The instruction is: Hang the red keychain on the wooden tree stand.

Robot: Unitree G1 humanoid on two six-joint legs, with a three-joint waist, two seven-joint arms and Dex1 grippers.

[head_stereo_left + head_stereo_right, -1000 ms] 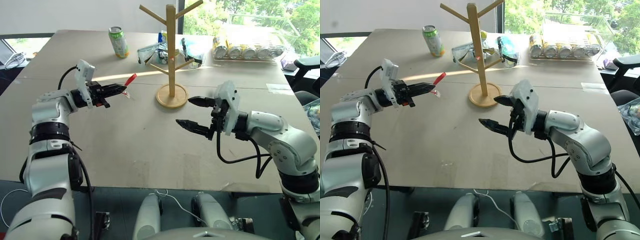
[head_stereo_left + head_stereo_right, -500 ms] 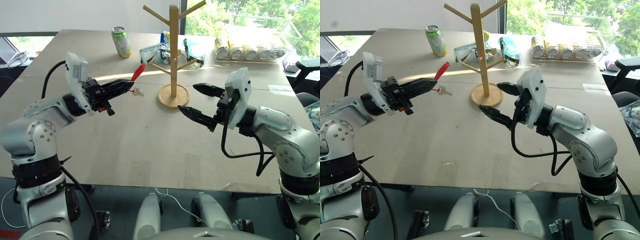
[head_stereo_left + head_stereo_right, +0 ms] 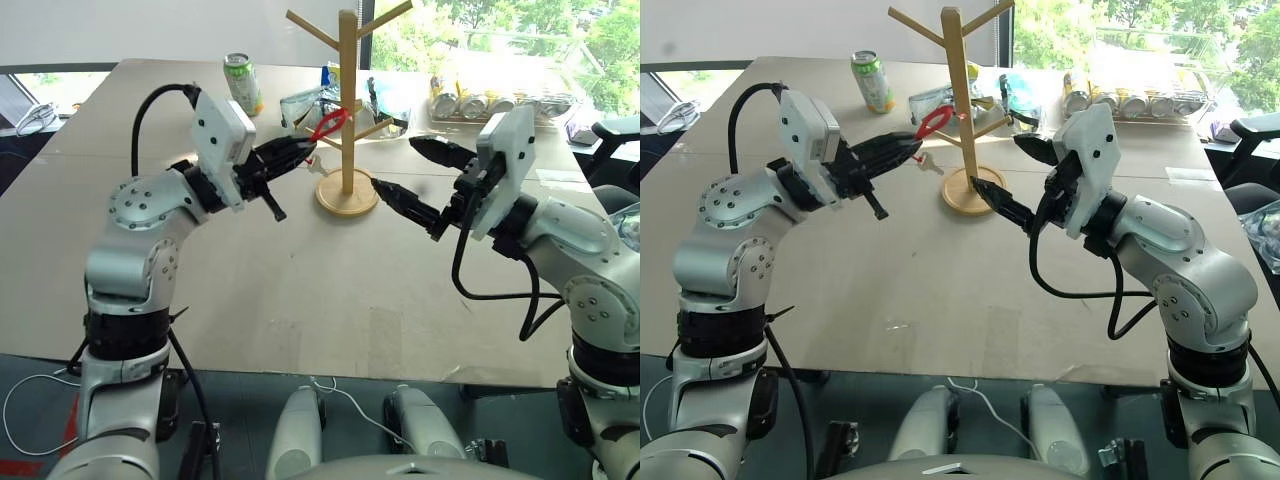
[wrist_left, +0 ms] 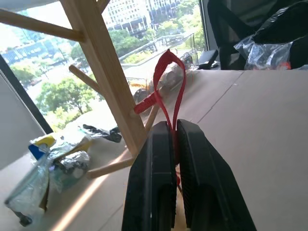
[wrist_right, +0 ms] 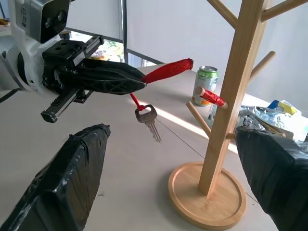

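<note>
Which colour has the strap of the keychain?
The strap of the red keychain is red, with a silver key hanging below; it shows best in the right wrist view.

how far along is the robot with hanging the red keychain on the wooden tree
Done: the left gripper has picked up the red keychain and holds it off the table, key dangling. In hand: its loop is near the wooden tree stand but apart from it. Left: slipping the loop over a peg and letting go. The right gripper waits open beside the stand.
</note>
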